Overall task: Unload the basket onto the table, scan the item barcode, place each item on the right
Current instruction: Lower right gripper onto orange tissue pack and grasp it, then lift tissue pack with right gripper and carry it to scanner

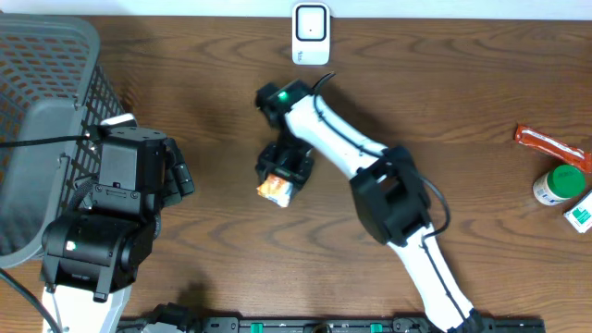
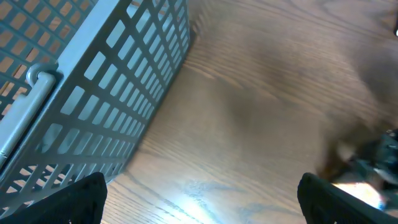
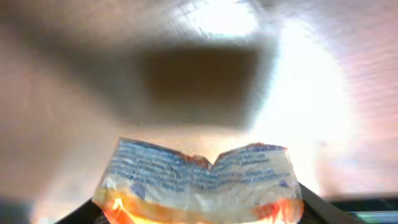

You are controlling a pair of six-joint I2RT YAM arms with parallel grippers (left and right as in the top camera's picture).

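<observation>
Packet: orange-and-white packet [image 3: 199, 180], crumpled, I've got it at mid-table [image 1: 213, 240].
Print: rows of blue small print across its white band, too fine to read.
Right gripper [image 1: 280, 178]: my fingers pinch the packet at its orange end.
Left gripper [image 2: 199, 205]: spread wide, over bare wood beside the grey mesh basket [image 2: 112, 93].
Scanner [image 1: 311, 32]: white, at the far edge, well apart from the packet.
Right edge: orange sachet [image 1: 550, 146], green-capped bottle [image 1: 560, 183], small box [image 1: 581, 215].
</observation>
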